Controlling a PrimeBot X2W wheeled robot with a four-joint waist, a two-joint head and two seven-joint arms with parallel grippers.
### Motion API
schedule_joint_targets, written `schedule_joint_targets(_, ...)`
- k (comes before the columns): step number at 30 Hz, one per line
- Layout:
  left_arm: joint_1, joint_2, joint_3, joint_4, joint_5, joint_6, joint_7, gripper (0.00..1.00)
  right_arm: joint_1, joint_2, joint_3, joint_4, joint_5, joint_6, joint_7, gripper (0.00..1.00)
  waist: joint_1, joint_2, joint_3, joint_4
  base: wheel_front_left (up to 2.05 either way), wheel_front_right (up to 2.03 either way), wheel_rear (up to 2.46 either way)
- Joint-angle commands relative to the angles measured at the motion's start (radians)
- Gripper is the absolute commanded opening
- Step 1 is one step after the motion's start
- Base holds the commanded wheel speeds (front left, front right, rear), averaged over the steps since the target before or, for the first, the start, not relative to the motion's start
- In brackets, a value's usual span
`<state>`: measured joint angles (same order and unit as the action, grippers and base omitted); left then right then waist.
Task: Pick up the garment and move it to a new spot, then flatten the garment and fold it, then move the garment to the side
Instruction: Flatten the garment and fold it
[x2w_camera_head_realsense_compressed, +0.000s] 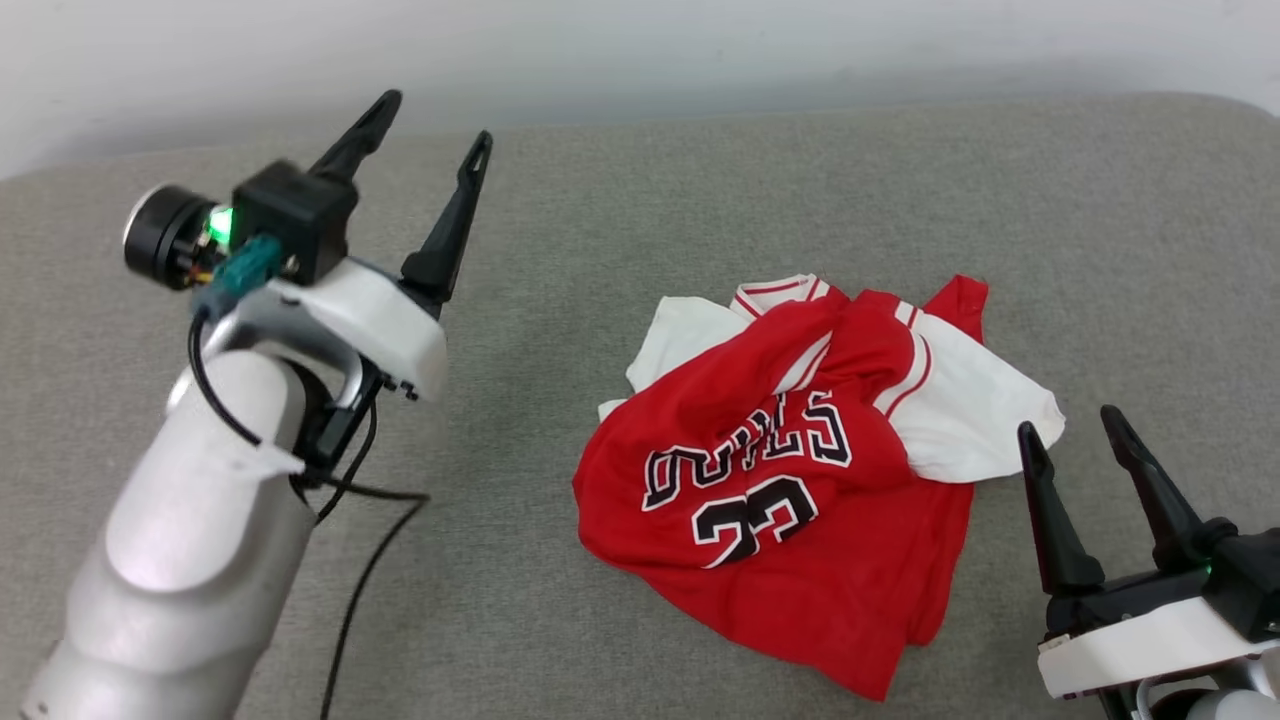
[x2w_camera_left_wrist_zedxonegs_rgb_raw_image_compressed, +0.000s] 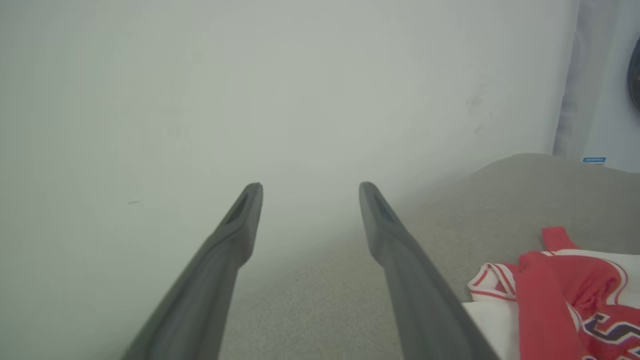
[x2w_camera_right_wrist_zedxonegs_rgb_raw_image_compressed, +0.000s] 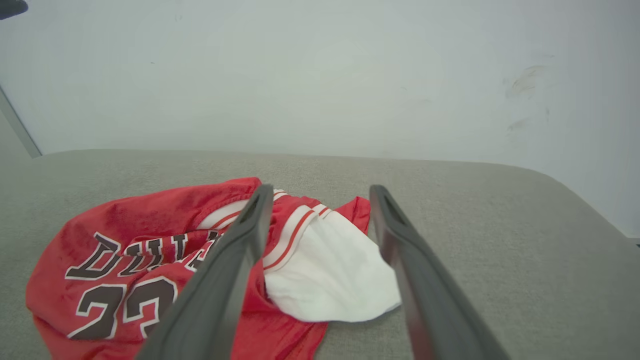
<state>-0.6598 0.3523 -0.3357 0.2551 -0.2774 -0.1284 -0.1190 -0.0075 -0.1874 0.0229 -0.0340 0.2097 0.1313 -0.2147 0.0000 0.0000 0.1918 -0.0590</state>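
**Head view.** The garment (x2w_camera_head_realsense_compressed: 790, 470) lies crumpled on the grey surface (x2w_camera_head_realsense_compressed: 900, 190), right of centre. Its lettering and the number 23 face up and are partly lost in folds. One white sleeve (x2w_camera_head_realsense_compressed: 975, 420) spreads toward my right side. A second white sleeve (x2w_camera_head_realsense_compressed: 680, 345) shows at the far left of the heap, with striped trim (x2w_camera_head_realsense_compressed: 775, 290) at the far edge between them.

My left gripper (x2w_camera_head_realsense_compressed: 437, 118) is raised well apart from the garment, on its left. Its fingers are spread wide and empty, pointing toward the pale wall (x2w_camera_head_realsense_compressed: 640, 50). A black cable (x2w_camera_head_realsense_compressed: 365, 570) hangs beside that arm.

My right gripper (x2w_camera_head_realsense_compressed: 1070, 424) sits at the lower right, its fingers likewise wide and empty. The tips are just beside the edge of the near sleeve; I cannot tell whether they touch it.

**Right wrist view.** The sleeve lies between and beyond my two fingers, with the red body to their left.

**Left wrist view.** The garment sits at the lower right corner, with the wall ahead.
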Motion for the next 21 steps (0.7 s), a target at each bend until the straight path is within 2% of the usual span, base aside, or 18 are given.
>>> schedule_joint_targets(1,-0.023,0.011,-0.021,0.004,-0.021,-0.002,0.020,1.00,0.012,0.006,0.001,-0.008,-0.003,-0.001,0.001,1.00,0.0000,0.0000,0.015,-0.015,0.00,0.00,0.00)
schedule_joint_targets(5,-0.132,0.081,-0.147,0.021,-0.130,-0.001,0.158,1.00,-0.002,0.022,0.008,-0.026,-0.019,-0.001,0.003,1.00,0.0000,0.0000,0.040,-0.042,0.00,0.00,0.00)
schedule_joint_targets(10,-0.251,0.144,-0.314,0.064,-0.262,-0.002,0.391,1.00,-0.024,0.028,0.015,-0.030,-0.032,-0.001,-0.002,1.00,0.0000,0.0000,0.072,-0.071,0.00,0.00,0.00)
schedule_joint_targets(15,-0.353,0.171,-0.471,0.090,-0.393,-0.001,0.625,1.00,-0.047,0.032,0.023,-0.024,-0.042,-0.001,-0.009,1.00,0.0000,0.0000,0.109,-0.096,0.00,0.00,0.00)
schedule_joint_targets(21,-0.449,0.164,-0.613,0.123,-0.516,-0.001,0.771,1.00,-0.082,0.038,0.034,-0.013,-0.046,-0.001,-0.021,1.00,0.0000,0.0000,0.161,-0.121,0.00,0.00,0.00)
